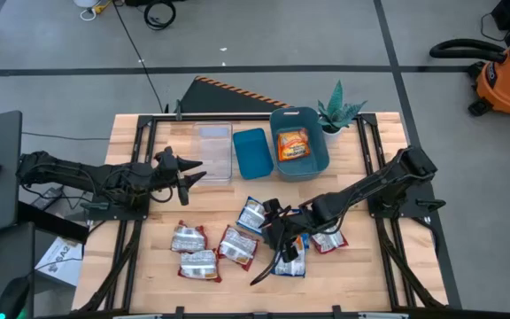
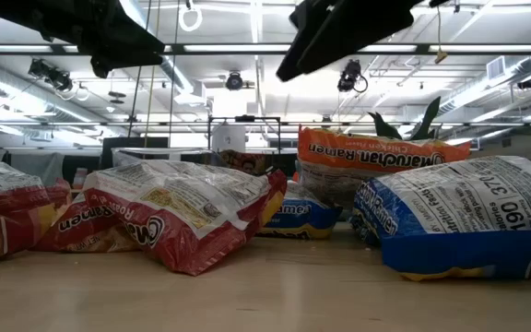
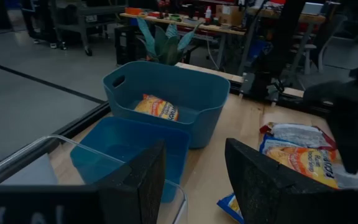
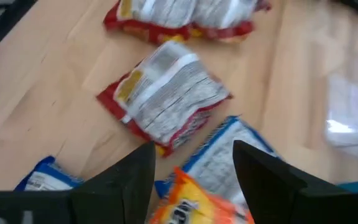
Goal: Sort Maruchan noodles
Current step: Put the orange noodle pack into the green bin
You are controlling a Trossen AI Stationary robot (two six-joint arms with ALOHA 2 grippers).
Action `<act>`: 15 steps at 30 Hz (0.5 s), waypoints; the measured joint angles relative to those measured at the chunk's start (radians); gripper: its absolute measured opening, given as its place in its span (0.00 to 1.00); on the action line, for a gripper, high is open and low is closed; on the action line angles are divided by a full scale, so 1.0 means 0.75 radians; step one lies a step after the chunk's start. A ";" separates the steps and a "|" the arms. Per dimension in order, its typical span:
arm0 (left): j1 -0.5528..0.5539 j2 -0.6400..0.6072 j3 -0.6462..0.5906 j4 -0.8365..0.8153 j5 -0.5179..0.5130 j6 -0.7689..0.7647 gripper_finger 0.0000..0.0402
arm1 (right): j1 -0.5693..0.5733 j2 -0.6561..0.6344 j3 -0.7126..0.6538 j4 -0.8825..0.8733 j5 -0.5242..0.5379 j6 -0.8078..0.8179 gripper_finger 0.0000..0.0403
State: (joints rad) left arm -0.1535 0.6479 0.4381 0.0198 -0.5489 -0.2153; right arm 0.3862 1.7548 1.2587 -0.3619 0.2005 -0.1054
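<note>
Several Maruchan noodle packets (image 1: 237,246) lie flat on the wood table near its middle, some overlapping, with red, blue or orange trim. My right gripper (image 1: 269,239) is open above this pile. In the right wrist view its fingers (image 4: 191,180) are above an orange packet (image 4: 197,205), which lies on a blue-trimmed one (image 4: 229,155). A red-trimmed packet (image 4: 166,99) lies just beyond. One more orange packet (image 1: 292,144) lies in the large blue bin (image 1: 312,120). My left gripper (image 1: 193,171) is open and hovers beside the clear bin (image 1: 213,152). My right gripper has its open fingers still above the orange packet (image 4: 185,196), coming at it from above and slanting toward the table's left. No finger touches the packet.
A small blue bin (image 1: 251,152) stands between the clear bin and the large blue bin along the far edge. A potted plant (image 1: 339,113) stands at the far right corner. Bare wood (image 1: 149,239) shows at the near left. An orange shop vacuum (image 1: 507,75) stands on the floor.
</note>
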 joint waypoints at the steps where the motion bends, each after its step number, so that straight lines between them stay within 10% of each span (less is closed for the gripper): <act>1: 0.000 0.000 0.000 -0.006 0.008 0.002 0.43 | 0.000 0.020 0.000 0.013 -0.024 0.002 0.56; 15: 0.000 0.000 0.000 -0.015 -0.021 0.026 0.43 | -0.040 0.146 0.000 -0.025 -0.024 -0.116 0.44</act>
State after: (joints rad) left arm -0.1535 0.6482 0.4381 0.0086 -0.5645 -0.1960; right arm 0.3565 1.8645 1.2587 -0.3804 0.1825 -0.1922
